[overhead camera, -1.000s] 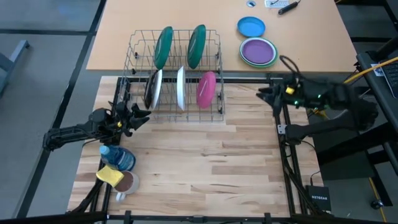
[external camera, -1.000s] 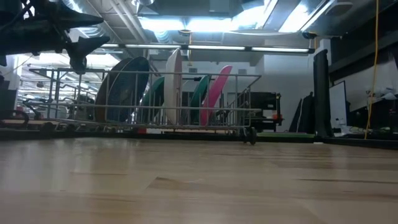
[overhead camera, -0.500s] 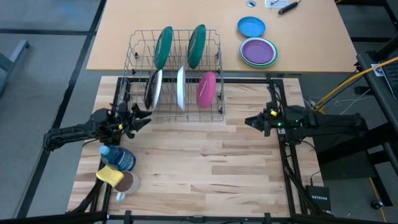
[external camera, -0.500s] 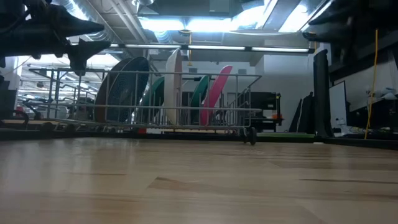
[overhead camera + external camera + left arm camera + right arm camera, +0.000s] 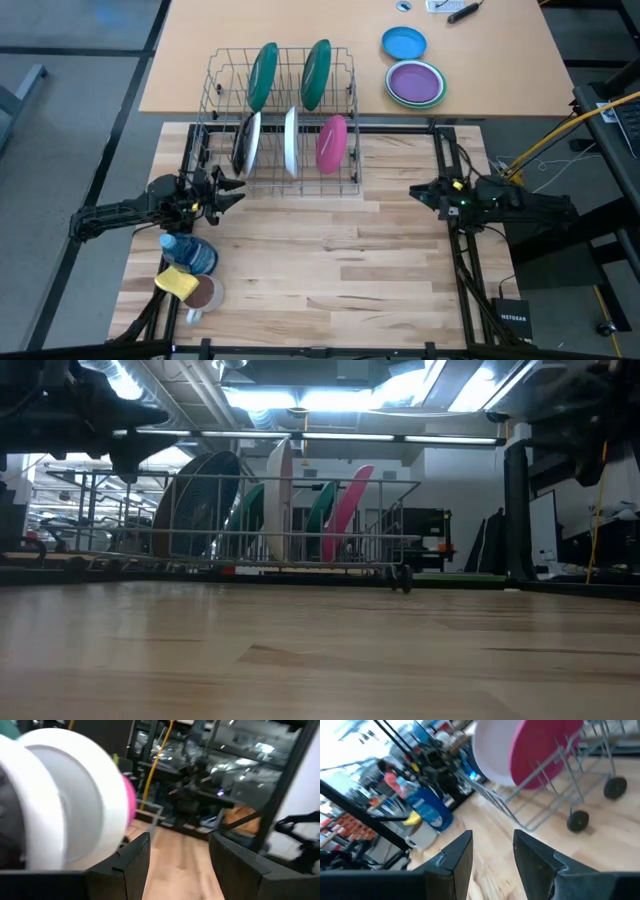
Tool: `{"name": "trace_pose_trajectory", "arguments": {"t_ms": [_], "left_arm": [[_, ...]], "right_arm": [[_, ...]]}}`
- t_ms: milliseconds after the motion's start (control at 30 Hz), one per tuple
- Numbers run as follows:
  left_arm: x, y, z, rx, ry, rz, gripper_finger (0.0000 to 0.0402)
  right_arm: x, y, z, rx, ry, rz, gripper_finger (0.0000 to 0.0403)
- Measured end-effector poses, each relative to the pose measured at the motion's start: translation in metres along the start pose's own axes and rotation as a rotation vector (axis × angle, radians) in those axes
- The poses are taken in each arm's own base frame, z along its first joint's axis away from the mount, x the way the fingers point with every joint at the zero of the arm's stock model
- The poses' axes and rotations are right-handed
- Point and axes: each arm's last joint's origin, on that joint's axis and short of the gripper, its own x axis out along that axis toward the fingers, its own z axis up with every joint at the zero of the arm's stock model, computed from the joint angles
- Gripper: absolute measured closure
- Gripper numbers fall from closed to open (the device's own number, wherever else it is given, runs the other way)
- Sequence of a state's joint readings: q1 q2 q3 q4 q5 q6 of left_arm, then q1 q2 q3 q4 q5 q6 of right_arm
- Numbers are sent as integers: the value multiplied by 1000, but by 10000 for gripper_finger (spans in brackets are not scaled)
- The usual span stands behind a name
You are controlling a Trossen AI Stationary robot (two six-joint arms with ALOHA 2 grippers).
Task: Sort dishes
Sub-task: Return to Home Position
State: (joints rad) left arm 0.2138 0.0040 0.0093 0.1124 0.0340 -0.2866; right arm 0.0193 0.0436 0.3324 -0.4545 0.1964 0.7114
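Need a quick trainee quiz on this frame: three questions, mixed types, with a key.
1. How many dishes stand in the dish rack?
2. True or false: the left hand and the right hand are both open and empty.
3. Which colour of dish lies outside the rack? A pink, B purple, C white.
Key: 1. six. 2. true. 3. B, the purple dish on the tan table.

The dish rack (image 5: 283,120), packed with upright dishes (image 5: 331,143), is blocking the table's far left, and a blue container (image 5: 192,254) and yellow sponge (image 5: 176,282) are crowding the near left corner. The bare wooden table (image 5: 340,270) between and rightward is lying open.
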Motion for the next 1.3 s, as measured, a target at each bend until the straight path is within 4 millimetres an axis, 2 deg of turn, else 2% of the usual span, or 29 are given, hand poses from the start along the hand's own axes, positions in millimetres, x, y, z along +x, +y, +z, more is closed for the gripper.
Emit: {"name": "trace_pose_trajectory", "arguments": {"t_ms": [233,500,667,1300], "left_arm": [[0,1,-3,85,27,12,210],[0,1,-3,84,30,12,210],[0,1,-3,86,29,12,210],[0,1,-3,88,30,12,210]], "right_arm": [[2,-3,-6,-95,13,28,258],[13,-22,-31,-169,150,-66,258],[13,-27,-38,-178,219,-87,258],[12,-28,-39,-178,239,-82,258]]}}
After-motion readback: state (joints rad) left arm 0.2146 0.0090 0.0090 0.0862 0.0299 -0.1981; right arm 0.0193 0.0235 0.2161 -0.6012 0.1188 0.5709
